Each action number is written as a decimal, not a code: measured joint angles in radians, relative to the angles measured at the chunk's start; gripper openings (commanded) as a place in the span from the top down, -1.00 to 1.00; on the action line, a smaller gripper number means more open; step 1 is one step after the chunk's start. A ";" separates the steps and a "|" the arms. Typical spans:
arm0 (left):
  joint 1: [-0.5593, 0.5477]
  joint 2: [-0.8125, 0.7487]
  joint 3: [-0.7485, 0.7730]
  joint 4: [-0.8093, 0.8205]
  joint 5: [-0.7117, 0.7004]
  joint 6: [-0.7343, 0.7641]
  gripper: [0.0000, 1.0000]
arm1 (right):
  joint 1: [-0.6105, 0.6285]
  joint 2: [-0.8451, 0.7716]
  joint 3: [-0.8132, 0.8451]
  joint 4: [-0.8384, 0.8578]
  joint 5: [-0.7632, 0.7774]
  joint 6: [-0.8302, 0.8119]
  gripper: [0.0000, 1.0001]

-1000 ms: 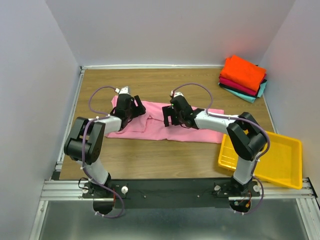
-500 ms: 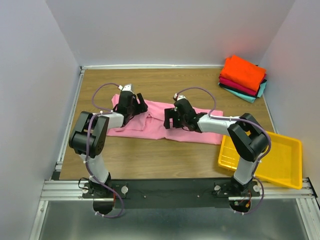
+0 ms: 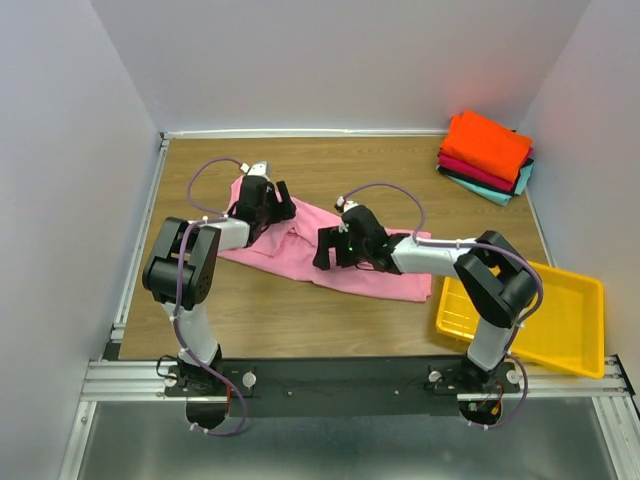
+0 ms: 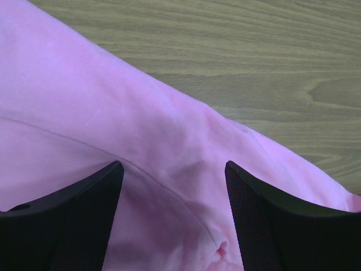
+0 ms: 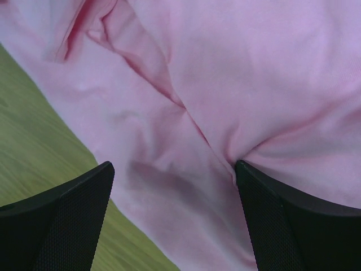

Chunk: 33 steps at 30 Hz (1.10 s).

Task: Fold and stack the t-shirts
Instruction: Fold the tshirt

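Top view: fingertips of left pincer [image 3: 266,207] and right pincer [image 3: 334,248] show beyond their own wrist housings.
Wrist views: finger bases cut by lower edge; pink t-shirt [image 4: 84,107] overruns every frame.
Far stack: orange t-shirt [image 3: 487,142] buries the rest; only edges of crimson t-shirt, black t-shirt and teal t-shirt [image 3: 521,181] show.

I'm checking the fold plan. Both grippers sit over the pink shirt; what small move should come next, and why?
Probably close both grippers on the cloth. The left gripper and right gripper each show fingers spread apart with the pink t-shirt lying wrinkled between them, not pinched, so no fold can start until it is gripped.
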State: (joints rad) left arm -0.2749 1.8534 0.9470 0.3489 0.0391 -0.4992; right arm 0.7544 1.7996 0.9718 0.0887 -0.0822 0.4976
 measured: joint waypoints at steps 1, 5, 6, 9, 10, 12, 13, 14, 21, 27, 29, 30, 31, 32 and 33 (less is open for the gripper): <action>0.000 -0.001 -0.002 0.000 0.000 0.005 -0.61 | 0.008 -0.001 -0.001 0.000 -0.011 0.001 -0.89; 0.000 -0.054 -0.035 -0.014 -0.002 0.019 -0.62 | 0.039 -0.016 -0.016 -0.003 -0.034 0.010 -0.89; 0.000 -0.070 -0.042 -0.020 -0.003 0.024 -0.62 | 0.044 -0.030 -0.028 -0.009 -0.039 0.013 -0.89; 0.000 -0.158 -0.063 -0.045 -0.025 0.037 -0.64 | 0.052 -0.106 -0.078 -0.056 -0.034 0.022 -0.91; 0.000 -0.180 -0.066 -0.046 -0.030 0.040 -0.64 | 0.053 -0.127 -0.087 -0.066 -0.030 0.023 -0.92; 0.000 -0.240 -0.072 -0.046 -0.048 0.047 -0.72 | 0.056 -0.193 -0.115 -0.103 0.008 0.022 -0.96; 0.000 -0.263 -0.076 -0.047 -0.057 0.048 -0.74 | 0.056 -0.243 -0.128 -0.125 0.035 0.021 -0.96; 0.000 -0.306 -0.085 -0.050 -0.075 0.049 -0.76 | 0.056 -0.279 -0.135 -0.139 0.068 0.021 -0.97; 0.000 -0.373 -0.142 -0.068 -0.138 0.029 -0.76 | 0.032 -0.419 -0.216 -0.173 0.218 0.024 -0.99; 0.000 -0.372 -0.267 -0.107 -0.140 -0.011 -0.76 | -0.017 -0.421 -0.307 -0.222 0.246 0.034 -0.99; 0.000 -0.372 -0.296 -0.111 -0.140 -0.024 -0.76 | -0.017 -0.421 -0.315 -0.230 0.246 0.039 -0.99; 0.000 -0.372 -0.308 -0.111 -0.140 -0.029 -0.76 | -0.017 -0.421 -0.316 -0.230 0.246 0.043 -0.99; 0.000 -0.372 -0.319 -0.110 -0.140 -0.035 -0.76 | -0.017 -0.421 -0.317 -0.230 0.246 0.045 -0.99; -0.001 -0.372 -0.328 -0.110 -0.141 -0.041 -0.76 | -0.017 -0.421 -0.319 -0.230 0.245 0.050 -0.99; -0.002 -0.372 -0.336 -0.110 -0.142 -0.047 -0.76 | -0.017 -0.420 -0.320 -0.230 0.245 0.053 -0.99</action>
State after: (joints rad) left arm -0.2771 1.4815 0.6113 0.2386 -0.1024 -0.5465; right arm 0.7376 1.3792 0.6518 -0.1417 0.1623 0.5507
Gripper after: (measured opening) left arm 0.883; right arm 0.991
